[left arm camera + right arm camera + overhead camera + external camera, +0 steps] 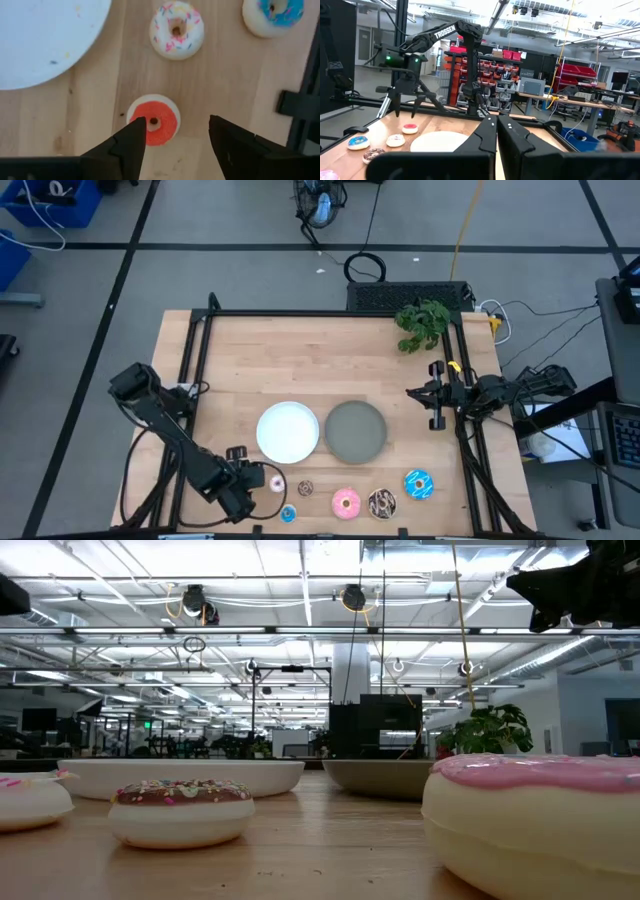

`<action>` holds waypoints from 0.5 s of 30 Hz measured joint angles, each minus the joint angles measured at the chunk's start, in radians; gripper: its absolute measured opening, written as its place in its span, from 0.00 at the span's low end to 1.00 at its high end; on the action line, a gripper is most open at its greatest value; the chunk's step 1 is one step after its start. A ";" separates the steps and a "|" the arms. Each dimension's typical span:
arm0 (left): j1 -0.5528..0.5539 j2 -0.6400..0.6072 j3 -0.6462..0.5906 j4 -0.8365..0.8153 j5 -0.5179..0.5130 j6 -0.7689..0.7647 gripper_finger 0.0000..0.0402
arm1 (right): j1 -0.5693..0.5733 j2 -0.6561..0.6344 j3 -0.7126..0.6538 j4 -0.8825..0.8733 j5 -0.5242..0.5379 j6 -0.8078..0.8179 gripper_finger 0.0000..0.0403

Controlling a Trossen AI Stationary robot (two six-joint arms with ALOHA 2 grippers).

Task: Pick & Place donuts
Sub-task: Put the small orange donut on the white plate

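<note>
One table [250,360] carries everything, and both plates sit at its middle, empty, presumably as drop-off places. Two arms are present. The left arm reaches to the near-left corner because the tiny donuts lie there. The right arm waits over the right edge, clear of the work.

Two plates are counted: one white plate [288,431] and one grey plate [355,430], side by side and just apart.

Seven donuts are counted, all on bare wood in front of the plates, none plated. Three are larger: blue sprinkled [418,484], chocolate [381,502] and pink [346,502]. Four are tiny: dark brown [307,487], white-pink [277,483], blue [288,513] and red [155,117].

The left gripper [177,122] hangs above the red donut with its jaws spread. One finger overlaps the donut's edge, so the gap sits off-centre. In my judgement a small sideways correction is needed before closing. The right gripper [497,131] has its jaws pressed together on nothing.
</note>
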 joint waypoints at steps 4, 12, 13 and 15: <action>0.001 0.044 0.000 0.001 0.035 0.027 0.54 | 0.000 0.000 0.000 -0.001 0.000 0.000 0.01; 0.001 0.080 0.000 0.038 0.085 0.064 0.54 | 0.000 0.000 0.000 -0.001 0.001 -0.003 0.01; 0.001 0.080 0.000 0.039 0.084 0.065 0.54 | 0.000 0.000 0.000 -0.001 0.001 -0.003 0.01; 0.001 0.080 0.000 0.040 0.076 0.064 0.54 | 0.000 0.000 0.000 -0.001 0.001 -0.003 0.01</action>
